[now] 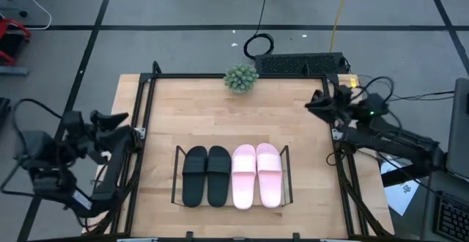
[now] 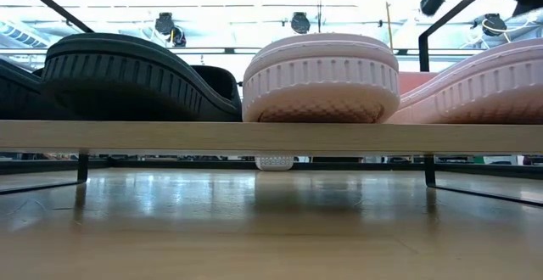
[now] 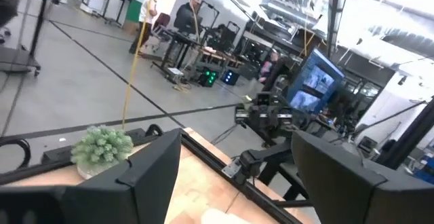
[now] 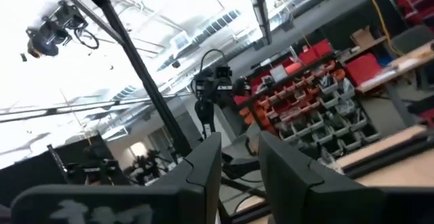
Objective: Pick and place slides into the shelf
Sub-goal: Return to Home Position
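Observation:
All four slides lie side by side in the shelf (image 1: 176,174), soles down on its floor. The black pair (image 1: 207,176) is on the left and the pale pink pair (image 1: 256,174) on the right. In the low view a black sole (image 2: 127,76) and a pink sole (image 2: 321,76) rest on the shelf's board (image 2: 271,136). My left gripper (image 1: 121,122) is open and hovers at the table's left edge, clear of the shelf. My right gripper (image 1: 316,103) is open by a narrow gap, raised at the right edge toward the far side. In the wrist views the left gripper (image 3: 237,176) and the right gripper (image 4: 239,159) hold nothing.
A small green plant (image 1: 240,78) stands at the table's far edge, with a black keyboard-like strip (image 1: 300,64) beyond it. The black table frame (image 1: 146,103) runs along the sides. Bare wood lies between the plant and the shelf. People (image 3: 152,10) stand far off in the room.

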